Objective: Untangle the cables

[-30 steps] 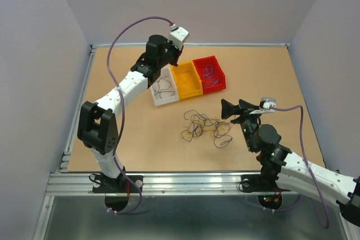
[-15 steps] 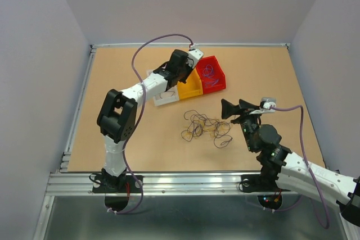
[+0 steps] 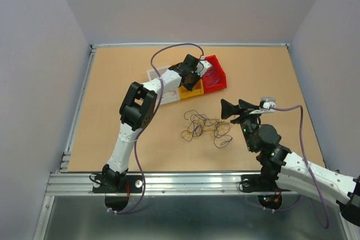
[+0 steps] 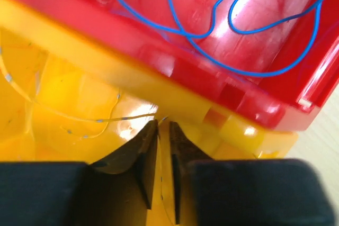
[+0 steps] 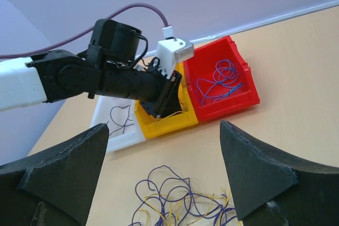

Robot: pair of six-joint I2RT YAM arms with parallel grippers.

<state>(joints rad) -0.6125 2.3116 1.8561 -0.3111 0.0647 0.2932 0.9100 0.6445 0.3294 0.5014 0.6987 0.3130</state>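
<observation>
Left wrist view shows you the left gripper (image 4: pixel 163 125) low in the yellow bin (image 4: pixel 63 78), its two fingers just a crack apart. A thin yellow wire (image 4: pixel 106 120) lies in the bin and ends right at the tips, so I think you are dropping it off. The right gripper (image 5: pixel 164 130) is wide apart and holds nothing. The cables (image 3: pixel 205 126) sit in a loose bunch on the table (image 3: pixel 112 82), near the right gripper. Next, lift clear and pick one wire from the bunch's edge.
</observation>
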